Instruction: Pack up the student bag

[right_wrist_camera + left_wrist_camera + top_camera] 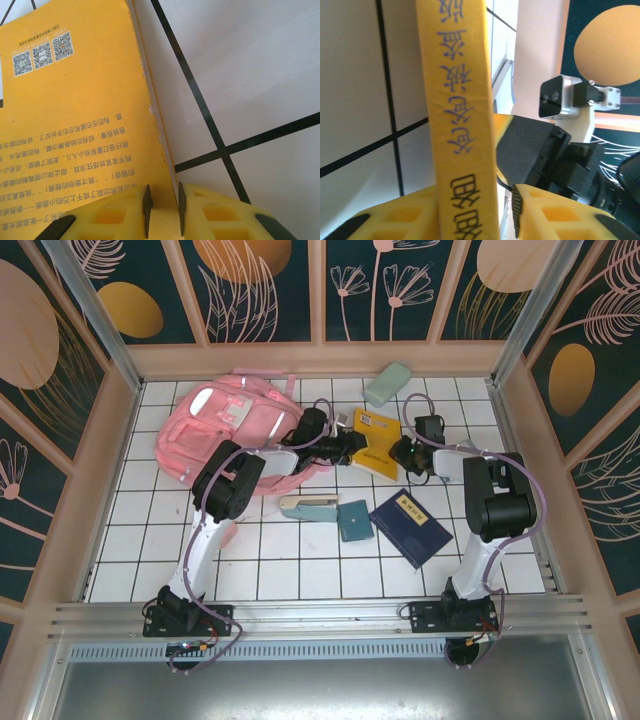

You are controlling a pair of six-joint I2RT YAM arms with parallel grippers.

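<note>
Top external view is showing the student bag [225, 425] lying flat at the far left of the bench [300, 570], and nothing I can see is going into it yet; whether its zip is open I cannot tell. Both my arms are reaching to the yellow book [378, 435], which is sitting just right of the bag.

My right hand [164, 200] is still part open around the book's edge, its jaws narrow with the cover [75, 125] running down between them. My left hand [475, 200] is straddling the spine [455, 100], one finger [410, 215] against it and a sliver of gap showing on the other side, so I cannot tell whether it is truly gripping.

I am judging the packing as barely begun. This book is only being handled, not stowed. Lying loose on the bench and waiting are a navy book [410, 528], a teal pouch [354, 521], a long pale item [308, 506] and a pale green case [388, 383]. All of them are looking like work left to do.
</note>
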